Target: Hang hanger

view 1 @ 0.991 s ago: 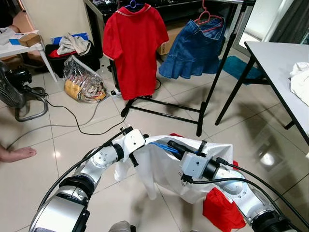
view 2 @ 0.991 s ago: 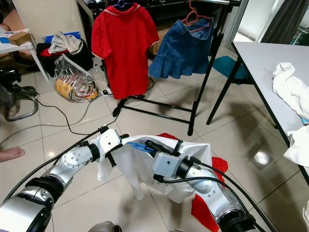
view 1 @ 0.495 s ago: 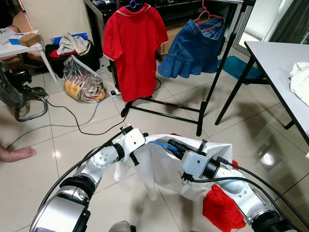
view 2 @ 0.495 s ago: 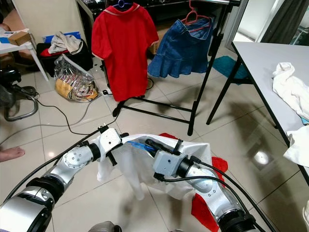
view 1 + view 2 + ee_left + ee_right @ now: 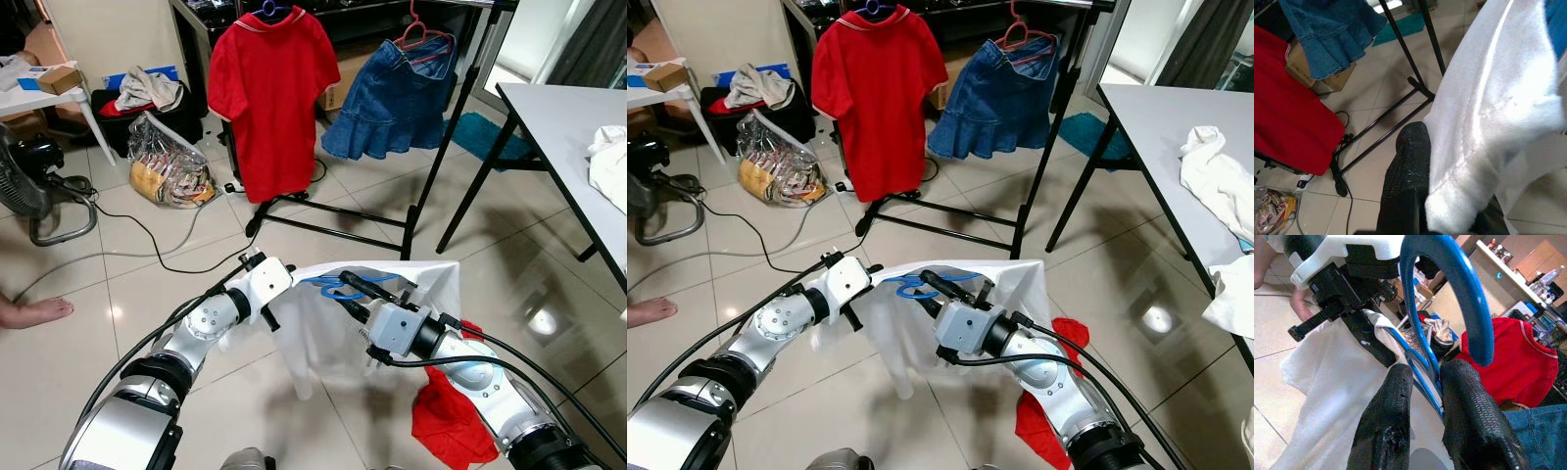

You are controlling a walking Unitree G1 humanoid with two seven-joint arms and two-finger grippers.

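Holding a white cloth garment (image 5: 377,304) stretched between them, both arms reach forward over the pale tiled floor (image 5: 127,294). The left tool (image 5: 266,311), on its silver arm at about 9 o'clock of the garment, pinches one edge of the white fabric; in the left wrist view one black finger (image 5: 1405,181) presses against the bunched hem, so the fingers are closed on the cloth. The right tool (image 5: 351,292), at roughly 5 o'clock of the garment's top edge, has its two black fingertips (image 5: 1469,406) spread apart around the thin neck of a blue plastic hanger (image 5: 911,286) — the hook curves up just past the fingers, and the hanger's arms run inside the garment's collar. So the hanger sits between the two tools, low in front of the robot, well apart from the rack.

At 12 o'clock stands a black metal clothes rack (image 5: 421,211) carrying a red short-sleeved polo shirt (image 5: 269,98) on a blue hanger and, to its 3 o'clock, a blue denim skirt (image 5: 392,98) on a pink hanger. A crumpled red cloth (image 5: 446,426) lies on the floor beneath the right arm. A grey surface (image 5: 573,122) with black legs runs along the 3 o'clock side, with white cloth (image 5: 609,162) heaped on it. At 9 o'clock a person's bare foot (image 5: 34,313) rests on the tiles — near a floor fan (image 5: 29,191) and a black cable (image 5: 147,250).
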